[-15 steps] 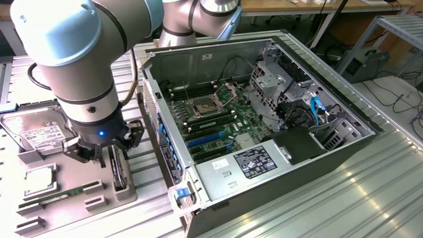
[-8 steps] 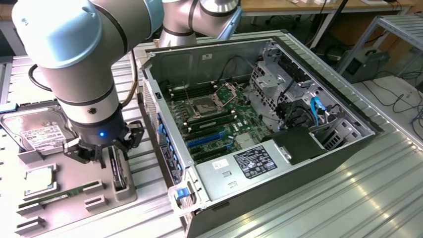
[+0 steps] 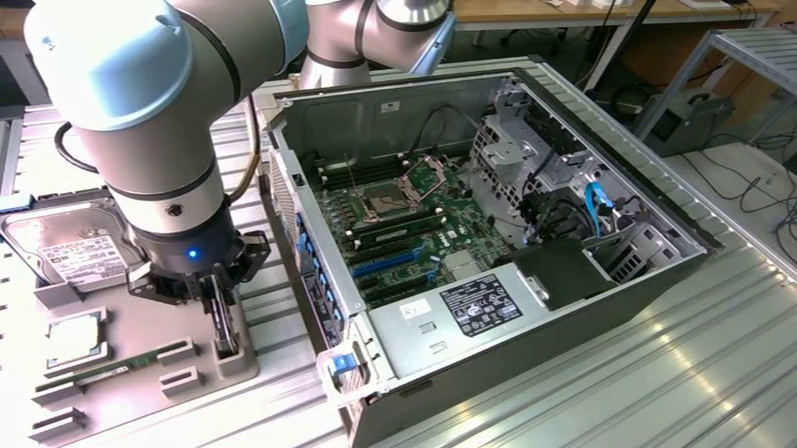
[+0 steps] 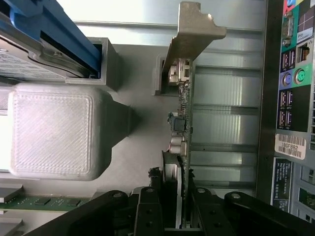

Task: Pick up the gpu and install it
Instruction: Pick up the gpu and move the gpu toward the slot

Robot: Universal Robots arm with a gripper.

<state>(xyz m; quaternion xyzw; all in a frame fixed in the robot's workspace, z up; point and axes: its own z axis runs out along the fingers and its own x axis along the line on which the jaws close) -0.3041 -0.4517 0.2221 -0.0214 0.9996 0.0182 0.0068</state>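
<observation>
The gpu [image 3: 224, 322] stands on its edge in a slot of the grey parts tray [image 3: 125, 308], on the exterior view's left beside the open computer case [image 3: 498, 233]. In the wrist view the gpu [image 4: 181, 123] shows edge-on as a thin dark board, with its silver bracket [image 4: 194, 34] at the far end. My gripper [image 3: 219, 303] points straight down over the card. Its black fingers [image 4: 147, 211] sit against both faces of the gpu, so my gripper [image 4: 177, 214] is shut on it. The card still rests in its holder.
The tray also holds a hard drive [image 3: 75, 247], a processor [image 3: 75, 341] and a green RAM stick [image 3: 112, 367]. The case lies open with its motherboard and blue expansion slots [image 3: 386, 266] exposed. The case's rear port panel [image 4: 293, 73] stands close beside the card.
</observation>
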